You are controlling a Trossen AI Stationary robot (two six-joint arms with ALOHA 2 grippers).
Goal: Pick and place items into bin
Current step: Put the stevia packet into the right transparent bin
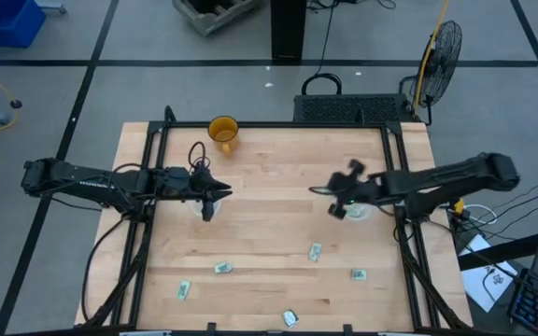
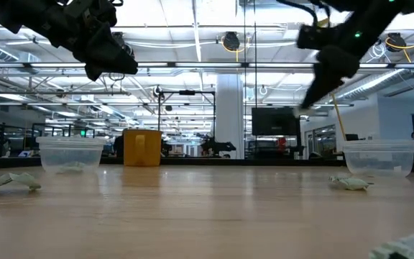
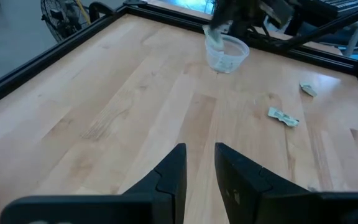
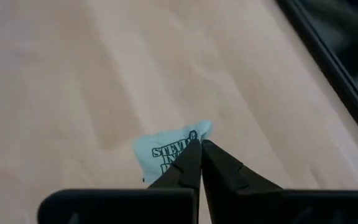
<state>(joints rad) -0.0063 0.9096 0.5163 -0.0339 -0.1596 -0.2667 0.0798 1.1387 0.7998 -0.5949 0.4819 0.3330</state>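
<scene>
Overhead, the left arm reaches in from nine o'clock, and the left gripper (image 1: 209, 198) hangs over the wooden table (image 1: 278, 159) a little toward nine of centre. Its own wrist view shows the two dark fingers (image 3: 173, 171) parted with a narrow gap and nothing between them. At about eleven o'clock on the table, near the far edge, stands an orange mug (image 1: 223, 132).

Toward six o'clock the packets lie scattered on the boards: one (image 1: 184, 290) at about seven, another (image 1: 222, 268) just past it, one (image 1: 290, 318) at the near edge around six, one (image 1: 315, 251) slightly toward five of centre, and one (image 1: 358, 274) at about five. The low view shows two clear plastic cups, one (image 2: 71, 154) beside the mug's yellow shape and one (image 2: 379, 156) at the far side.

On the three o'clock side, the right gripper (image 1: 340, 207) is raised above the table, just beside a clear cup (image 1: 358, 211). Its fingers (image 4: 185, 165) are clenched together on the corner of a pale green packet (image 4: 166, 152) with black printing, which hangs off the tips above bare wood. The left wrist view shows that packet (image 3: 213, 38) dangling right at the cup's (image 3: 227, 55) rim; whether it touches the rim cannot be told.
</scene>
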